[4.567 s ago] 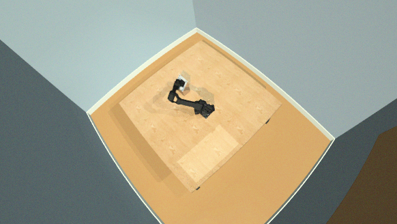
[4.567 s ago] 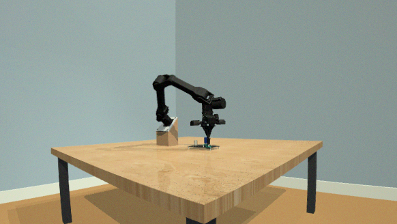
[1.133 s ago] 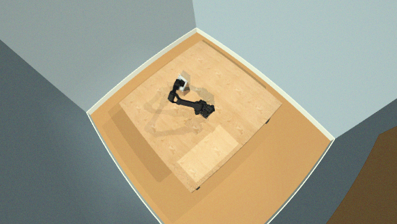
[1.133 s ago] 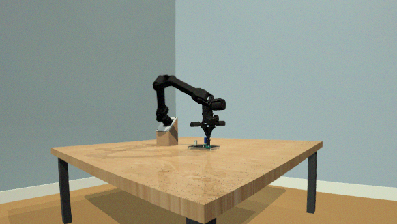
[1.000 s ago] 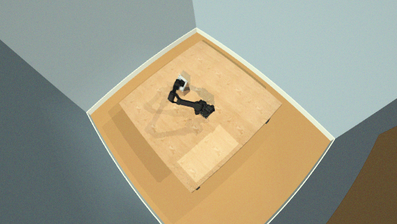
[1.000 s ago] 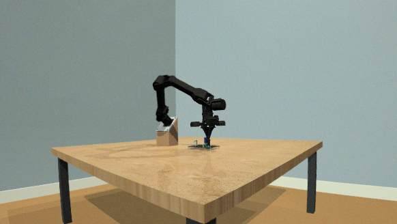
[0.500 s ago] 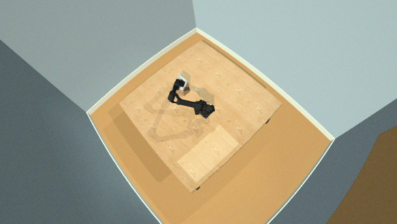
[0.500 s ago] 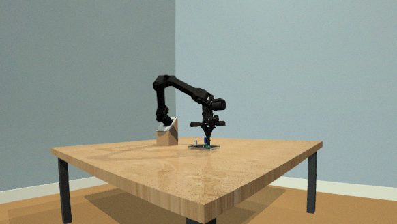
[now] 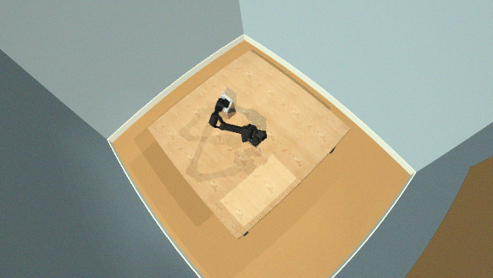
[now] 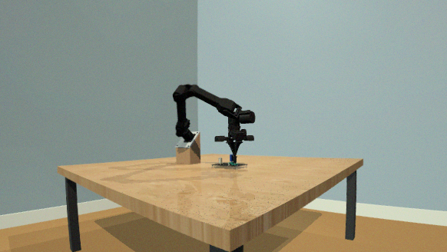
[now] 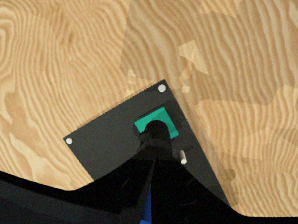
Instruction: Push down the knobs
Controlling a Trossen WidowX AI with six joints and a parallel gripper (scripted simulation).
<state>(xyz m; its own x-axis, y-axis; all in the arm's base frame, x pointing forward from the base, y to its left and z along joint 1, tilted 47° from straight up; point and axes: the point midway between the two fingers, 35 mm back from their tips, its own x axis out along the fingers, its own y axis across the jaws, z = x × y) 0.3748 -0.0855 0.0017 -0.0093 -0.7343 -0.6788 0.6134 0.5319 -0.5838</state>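
We see the end effector (image 10: 235,154) fully closed, gripping nothing, pointing straight down with its tips over the dark knob (image 10: 232,157) on the circuit board (image 10: 230,165). The board sits on the worktop (image 10: 215,192) just beside the arm's wooden base block (image 10: 189,153). A grey knob (image 10: 220,160) stands near the board's other end.

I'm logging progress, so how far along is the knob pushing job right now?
Nothing clearly finished. In hand: the shut gripper points down over the circuit board, its tip on the dark knob over the green potentiometer. How deep either knob sits is too small to tell. Left: opening and backing away.
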